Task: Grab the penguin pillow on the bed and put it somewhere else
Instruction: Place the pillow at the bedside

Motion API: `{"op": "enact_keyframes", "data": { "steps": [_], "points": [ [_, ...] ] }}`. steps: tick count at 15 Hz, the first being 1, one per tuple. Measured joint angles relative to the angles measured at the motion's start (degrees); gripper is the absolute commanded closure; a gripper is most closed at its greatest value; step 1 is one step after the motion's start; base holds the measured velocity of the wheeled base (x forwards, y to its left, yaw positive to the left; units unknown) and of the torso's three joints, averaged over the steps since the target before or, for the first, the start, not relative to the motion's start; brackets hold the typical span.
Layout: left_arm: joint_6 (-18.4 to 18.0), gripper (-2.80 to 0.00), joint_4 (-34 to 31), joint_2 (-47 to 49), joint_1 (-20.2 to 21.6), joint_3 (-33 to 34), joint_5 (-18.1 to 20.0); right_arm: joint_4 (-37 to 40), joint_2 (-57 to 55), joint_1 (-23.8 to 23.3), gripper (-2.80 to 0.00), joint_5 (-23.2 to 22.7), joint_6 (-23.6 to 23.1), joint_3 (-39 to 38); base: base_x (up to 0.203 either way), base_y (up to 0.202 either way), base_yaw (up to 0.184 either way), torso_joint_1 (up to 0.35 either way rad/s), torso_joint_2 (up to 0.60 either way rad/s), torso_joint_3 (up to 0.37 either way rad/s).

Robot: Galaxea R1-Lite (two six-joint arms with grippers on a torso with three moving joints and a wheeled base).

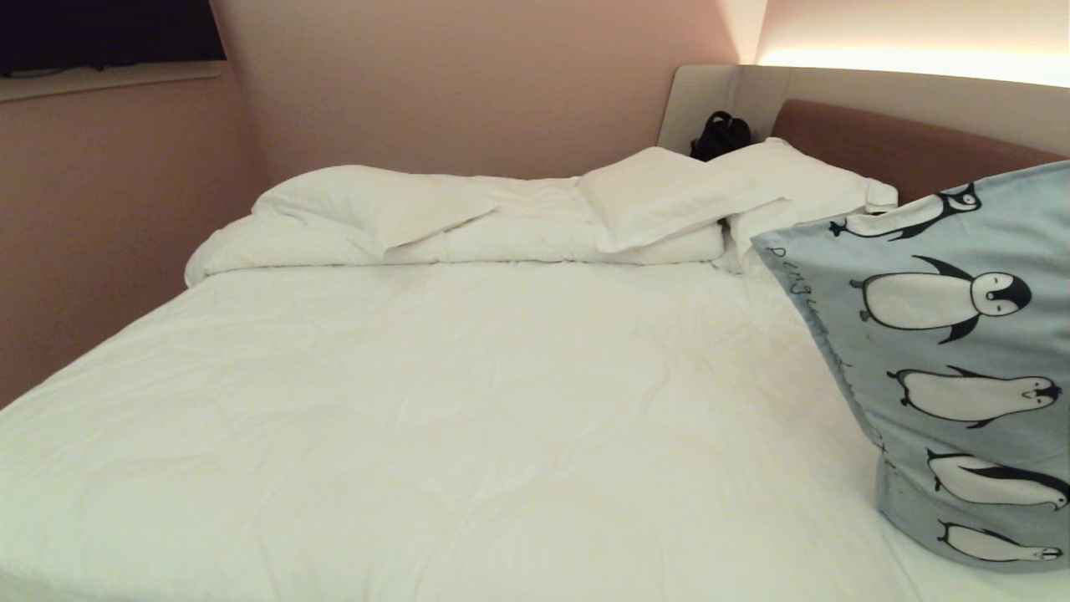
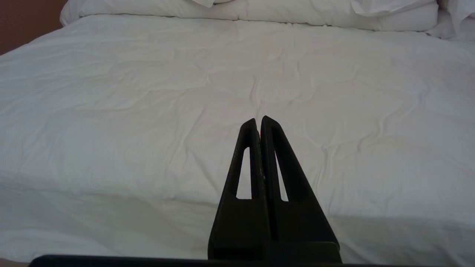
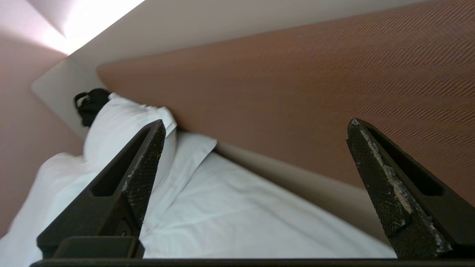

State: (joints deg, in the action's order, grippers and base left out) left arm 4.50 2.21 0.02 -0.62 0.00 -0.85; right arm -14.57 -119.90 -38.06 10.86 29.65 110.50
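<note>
The penguin pillow stands propped on edge at the right side of the bed, toward the headboard, its row of penguins facing my head camera and its lower corner sunk into the white sheet. Nothing grips it, so I take this for the reaching step, the grasp not yet made. The right gripper has its fingers spread wide with nothing between them; in its own wrist view it is tipped and looks along the sheet toward the brown headboard and a white pillow, with a small black bag in the far corner. The penguin pillow does not show in that view, so the arm seems aimed past it or beside it. To my eye the next move calls for swinging those open fingers round onto an edge or corner of the soft pillow and closing on a good pinch of fabric. The left gripper hangs idle over the near part of the sheet, fingers pressed together.
</note>
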Motion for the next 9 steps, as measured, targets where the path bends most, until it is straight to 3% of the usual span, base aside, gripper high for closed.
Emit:
{"op": "enact_keyframes", "data": {
  "steps": [9],
  "points": [
    [0.0, 0.00, 0.0, 0.0, 0.0, 0.0, 0.0, -6.9, 1.2, -2.0, -2.80, 4.7, -2.1, 0.1, 0.000, 0.000, 0.000, 0.000, 0.00, 0.000]
  ]
}}
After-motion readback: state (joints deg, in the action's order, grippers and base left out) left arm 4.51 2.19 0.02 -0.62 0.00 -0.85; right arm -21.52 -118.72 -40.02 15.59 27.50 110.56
